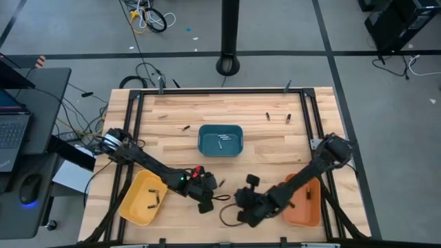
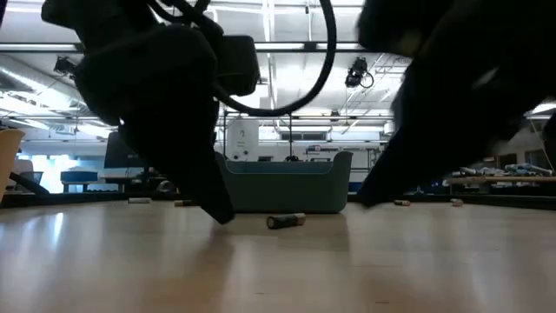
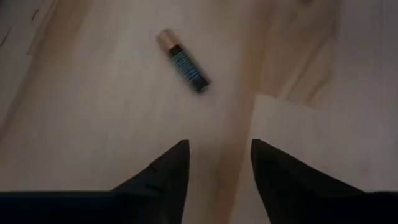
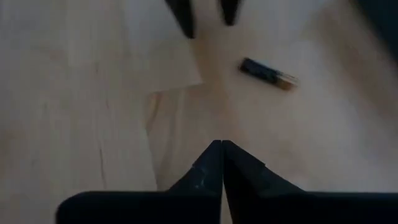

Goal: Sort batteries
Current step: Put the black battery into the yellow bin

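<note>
Battery [image 3: 182, 61] lies loose ahead of left gripper [image 3: 217, 158], fingers parted, empty. Small, rigid, rolls easily: you should pinch mid-body, across its length. Right gripper [image 4: 222, 149] clenched, empty.

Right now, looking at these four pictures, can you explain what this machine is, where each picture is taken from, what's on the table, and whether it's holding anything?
This is a robot with two dark arms at a wooden table, each ending in a two-finger gripper. Its job is sorting batteries.

One picture looks straight down on the table, one looks level across the tabletop, and two come from cameras on the wrists.

On the table stand a teal tray in the middle, a yellow tray on the robot's left and an orange tray on its right. Small batteries lie loose, for example near the far edge, and some are already in the trays.

The left gripper is open, with one battery lying on the wood just ahead of it. The right gripper is shut, close by. Neither holds anything.
</note>
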### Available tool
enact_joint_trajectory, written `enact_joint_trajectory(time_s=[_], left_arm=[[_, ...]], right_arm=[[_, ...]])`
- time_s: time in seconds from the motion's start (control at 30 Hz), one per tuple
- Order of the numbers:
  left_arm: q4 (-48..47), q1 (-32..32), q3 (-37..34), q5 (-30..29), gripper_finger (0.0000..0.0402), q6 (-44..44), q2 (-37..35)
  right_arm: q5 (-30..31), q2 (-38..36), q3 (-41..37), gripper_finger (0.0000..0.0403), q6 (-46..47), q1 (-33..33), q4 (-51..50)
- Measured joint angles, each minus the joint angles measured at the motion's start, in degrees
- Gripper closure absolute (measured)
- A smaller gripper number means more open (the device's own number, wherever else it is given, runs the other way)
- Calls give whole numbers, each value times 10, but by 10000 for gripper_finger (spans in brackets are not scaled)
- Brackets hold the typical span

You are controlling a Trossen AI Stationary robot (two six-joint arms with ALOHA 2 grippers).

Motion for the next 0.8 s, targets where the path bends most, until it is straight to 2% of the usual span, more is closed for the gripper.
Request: enact_joint_trajectory(time_s=[0.13, 0.23, 0.6, 0.8], left_arm=[[18, 0, 0, -15, 200, 0, 8], [31, 0, 0, -21, 190, 3, 8], [59, 2, 0, -22, 188, 16, 8], [74, 2, 0, -24, 188, 40, 7]], right_arm=[[-15, 37, 0, 393, -40, -30, 54], [-15, 43, 1, 389, -44, -38, 58], [-14, 42, 0, 391, -68, -52, 65], [-3, -5, -1, 389, -84, -19, 26]])
